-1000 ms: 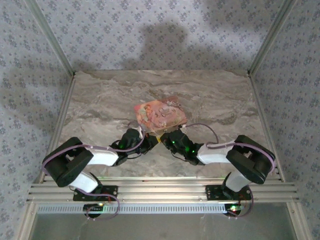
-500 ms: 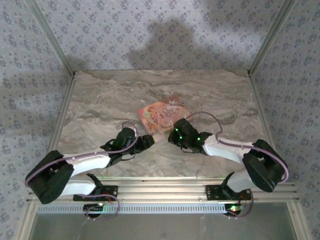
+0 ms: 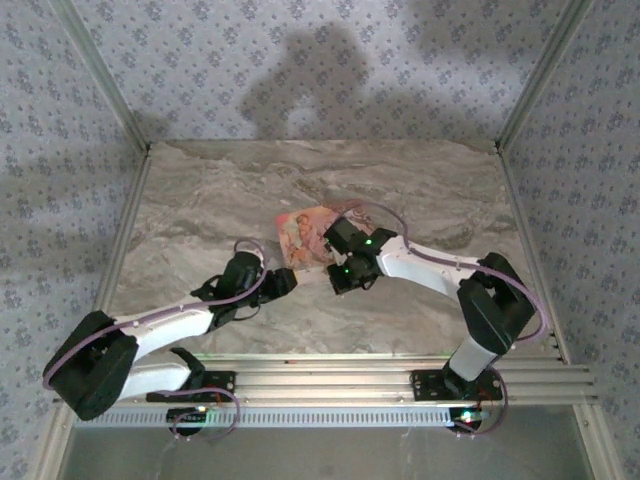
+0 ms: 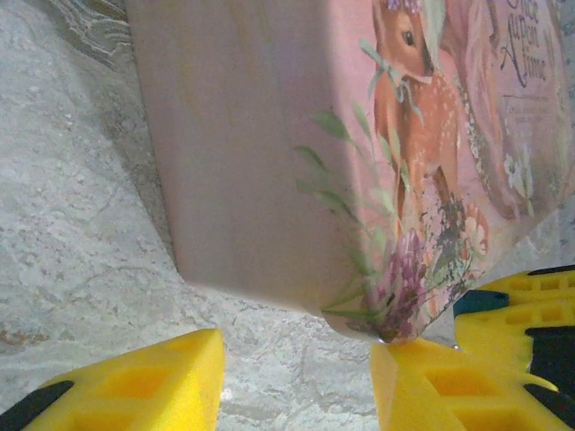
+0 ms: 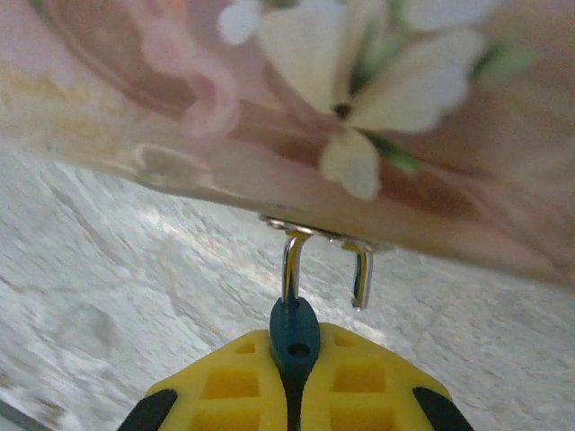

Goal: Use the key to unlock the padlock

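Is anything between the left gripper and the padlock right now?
Yes. The pink box's near corner juts directly ahead of the open left gripper; the padlock's blue body sits beyond it, to the right.

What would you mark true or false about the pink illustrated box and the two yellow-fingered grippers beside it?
1. The right gripper is shut on the small blue padlock. True.
2. A silver U-shaped metal hook hangs at the edge of the flat pink illustrated box. True.
3. The left gripper clamps the box. False: its yellow fingers stand apart, holding nothing, by the box's corner.
4. The box's picture shows a cat. False: it shows a spotted fawn.
5. The tabletop is green felt. False: it is grey and marble-patterned.
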Available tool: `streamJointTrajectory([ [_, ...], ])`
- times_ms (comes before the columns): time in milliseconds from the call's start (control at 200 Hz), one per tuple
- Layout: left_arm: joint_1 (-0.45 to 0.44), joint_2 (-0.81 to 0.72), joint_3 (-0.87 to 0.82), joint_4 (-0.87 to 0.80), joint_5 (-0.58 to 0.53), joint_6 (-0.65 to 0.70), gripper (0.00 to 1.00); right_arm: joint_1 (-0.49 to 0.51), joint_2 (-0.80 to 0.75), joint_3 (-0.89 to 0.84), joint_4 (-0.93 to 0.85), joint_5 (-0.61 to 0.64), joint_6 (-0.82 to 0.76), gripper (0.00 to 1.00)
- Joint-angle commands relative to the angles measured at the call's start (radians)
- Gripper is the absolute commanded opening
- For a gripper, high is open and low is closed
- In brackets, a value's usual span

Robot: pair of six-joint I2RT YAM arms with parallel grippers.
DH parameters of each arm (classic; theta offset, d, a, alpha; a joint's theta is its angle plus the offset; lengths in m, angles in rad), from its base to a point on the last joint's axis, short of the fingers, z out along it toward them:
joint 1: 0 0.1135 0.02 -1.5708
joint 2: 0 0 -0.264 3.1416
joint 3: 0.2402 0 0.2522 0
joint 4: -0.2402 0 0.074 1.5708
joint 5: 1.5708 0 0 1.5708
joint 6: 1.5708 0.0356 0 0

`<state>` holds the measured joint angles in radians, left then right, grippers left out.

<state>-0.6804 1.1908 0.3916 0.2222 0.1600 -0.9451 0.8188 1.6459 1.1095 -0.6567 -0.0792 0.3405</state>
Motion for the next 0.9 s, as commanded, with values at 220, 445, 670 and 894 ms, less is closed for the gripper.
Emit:
streamJointTrajectory([
  [220,0.071,-0.121,0.024,-0.138,-0.036,0.116,0.46,0.093,0.076,0.126,-0.246,0.274,-0.309,0.0],
  [445,0.109,-0.156,0.042,-0.193,-0.034,0.157,0.46,0.11,0.073,0.153,-0.255,0.363,-0.391,0.0],
  [670,0.11,-0.127,0.04,-0.165,-0.025,0.167,0.46,0.086,0.058,0.121,-0.271,0.319,-0.438,0.0],
  [894,0.11,-0.12,0.03,-0.146,-0.027,0.186,0.46,0.028,0.058,0.103,-0.269,0.192,-0.472,0.0],
])
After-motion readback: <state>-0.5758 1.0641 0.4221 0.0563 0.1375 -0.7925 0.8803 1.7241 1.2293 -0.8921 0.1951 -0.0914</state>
